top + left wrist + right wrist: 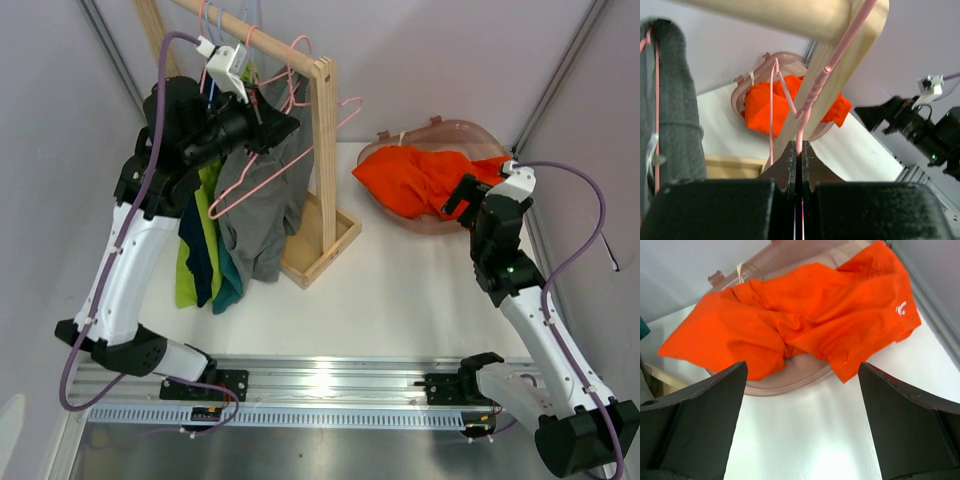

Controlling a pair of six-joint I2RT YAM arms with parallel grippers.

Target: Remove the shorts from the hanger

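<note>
Grey shorts [262,215] hang at six o'clock below the pink hanger [812,97] my left hand [799,150] pinches; I'd let go of it and leave it on the rail [790,17].

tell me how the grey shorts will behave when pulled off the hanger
Probably floppy: the grey shorts hang in loose folds from the pink hanger. Likely light, since its thin wire carries them. They may drag the hanger along.

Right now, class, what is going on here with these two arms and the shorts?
The left gripper is shut on a pink hanger at the wooden rack, beside the hanging grey shorts. A lime green pair, a teal pair and a navy pair hang there too. The orange shorts already lie in the basket, and the right gripper is open in front of them, holding nothing.
</note>
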